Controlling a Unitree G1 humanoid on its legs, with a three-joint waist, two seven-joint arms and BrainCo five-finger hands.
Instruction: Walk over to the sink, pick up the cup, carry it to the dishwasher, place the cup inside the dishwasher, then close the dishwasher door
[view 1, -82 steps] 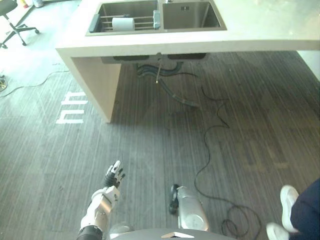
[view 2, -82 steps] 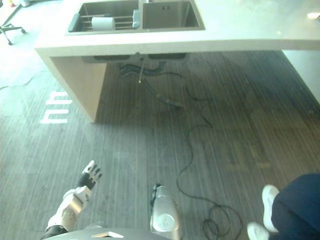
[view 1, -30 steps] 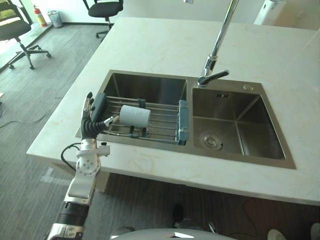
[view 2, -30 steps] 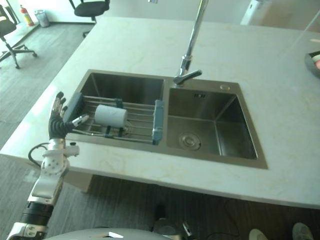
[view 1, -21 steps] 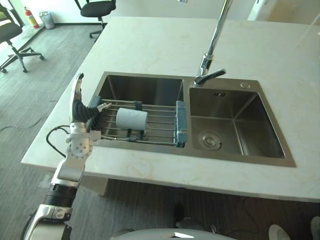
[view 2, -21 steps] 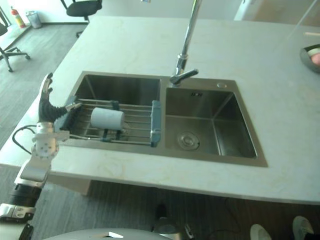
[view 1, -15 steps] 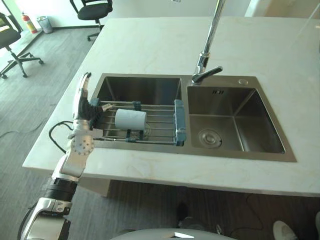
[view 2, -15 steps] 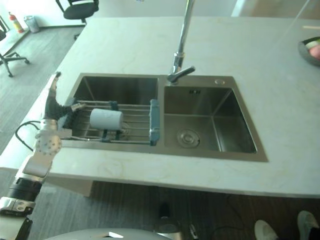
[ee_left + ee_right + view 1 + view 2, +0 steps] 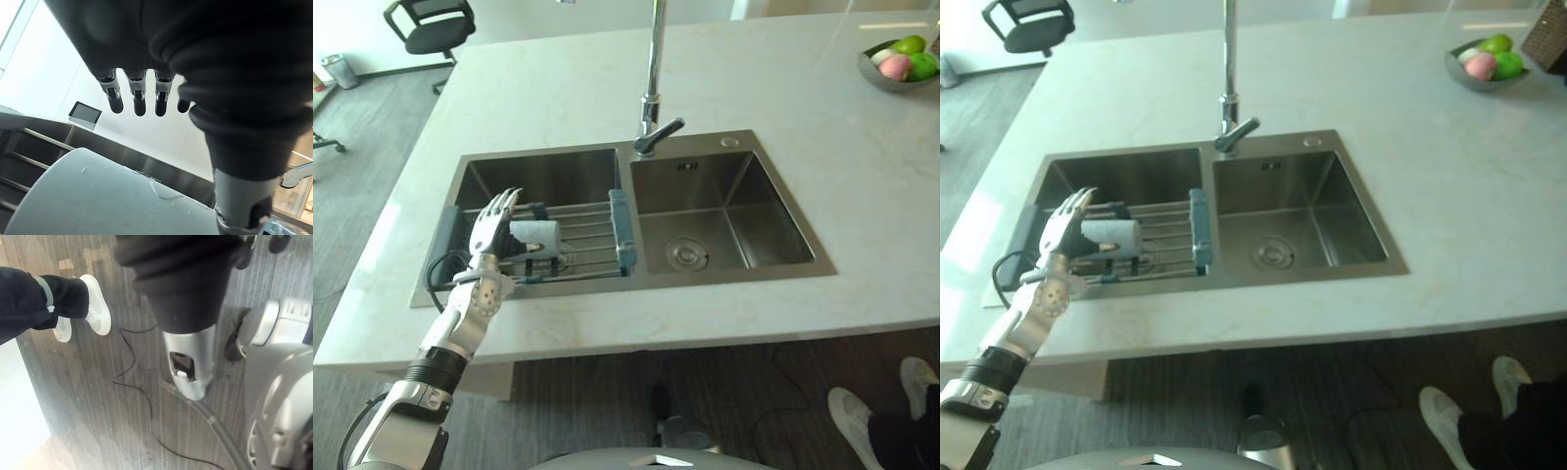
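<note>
Over the left basin of the sink [image 9: 558,171], the left robot hand [image 9: 492,227], at the counter [image 9: 558,88] edge a moment ago, now hangs fingers spread just beside the cup [image 9: 540,235] lying sideways on the rack [image 9: 592,245], so the grasp looks ready but isn't made.

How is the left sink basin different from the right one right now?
The left basin is spanned by a wire rack carrying the white cup, which lies on its side; the right basin is bare, its drain in plain sight. The left hand reaches over the left basin with straight fingers beside the cup; the right basin has no hand over it. Both are rectangular steel basins in one pale countertop.
</note>
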